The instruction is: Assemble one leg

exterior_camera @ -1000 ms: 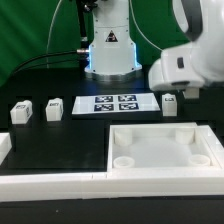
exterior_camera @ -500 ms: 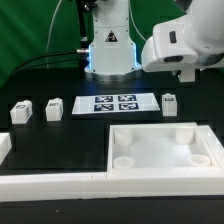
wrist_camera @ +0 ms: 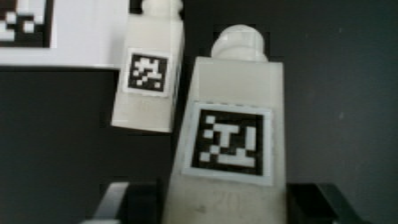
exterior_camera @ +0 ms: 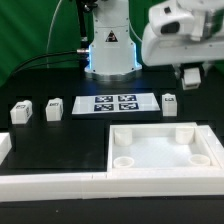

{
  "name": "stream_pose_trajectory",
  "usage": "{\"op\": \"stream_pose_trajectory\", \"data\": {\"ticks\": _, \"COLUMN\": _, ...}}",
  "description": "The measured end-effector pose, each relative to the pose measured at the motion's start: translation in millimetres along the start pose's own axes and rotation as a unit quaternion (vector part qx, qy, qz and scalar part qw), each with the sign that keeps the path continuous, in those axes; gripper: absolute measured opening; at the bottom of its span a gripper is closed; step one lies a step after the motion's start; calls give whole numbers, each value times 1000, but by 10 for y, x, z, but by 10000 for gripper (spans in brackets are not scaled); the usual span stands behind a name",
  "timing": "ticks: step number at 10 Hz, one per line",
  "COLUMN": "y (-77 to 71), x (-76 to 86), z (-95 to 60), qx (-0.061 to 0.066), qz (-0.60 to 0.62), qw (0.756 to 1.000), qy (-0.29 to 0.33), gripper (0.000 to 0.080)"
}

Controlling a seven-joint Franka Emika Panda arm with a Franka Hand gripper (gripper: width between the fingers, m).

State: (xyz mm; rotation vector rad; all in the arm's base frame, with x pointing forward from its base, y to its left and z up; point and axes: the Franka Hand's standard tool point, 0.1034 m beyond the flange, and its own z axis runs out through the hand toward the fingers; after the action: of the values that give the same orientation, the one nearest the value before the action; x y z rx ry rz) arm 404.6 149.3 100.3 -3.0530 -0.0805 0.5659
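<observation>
A black table fills the exterior view. The Panda arm's base stands at 12 o'clock, and its white upper links reach across to about 1 o'clock.

A large white square tray lies at 5 o'clock, with round sockets showing in all four of its corners. A long white barrier runs along the table's near edge from 8 o'clock towards 6 o'clock, touching the tray's near side.

The marker board lies flat at the centre of the table, just in front of the base.

The gripper hangs at 2 o'clock, clear of the table, above and behind the tray's far corner. In the wrist view its two dark fingers flank the leg on either side. The pincer is closed to roughly the leg's width and has that leg in its hold. The leg's tagged face is turned to the wrist camera, and its rounded tip points away from the fingers.

A second leg lies flat on the table at 3 o'clock, just beside the marker board's end and near the tray's far edge.

A third leg lies at 9 o'clock beside the board's other end. A fourth leg sits farther out at 9 o'clock.
</observation>
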Motion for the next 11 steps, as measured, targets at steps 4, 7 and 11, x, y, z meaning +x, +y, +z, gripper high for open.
{"op": "stream_pose_trajectory", "data": {"ticks": 4, "y": 100, "x": 508, "z": -738, "qx": 24, "qz": 8, "qw": 976, "qy": 216, "gripper": 310}}
{"op": "stream_pose_trajectory", "data": {"ticks": 7, "y": 93, "x": 540, "z": -761, "qx": 24, "qz": 11, "qw": 973, "qy": 231, "gripper": 310}}
{"op": "stream_pose_trajectory", "data": {"ticks": 11, "y": 266, "x": 658, "z": -490, "qx": 17, "qz": -28, "qw": 970, "qy": 243, "gripper": 310}}
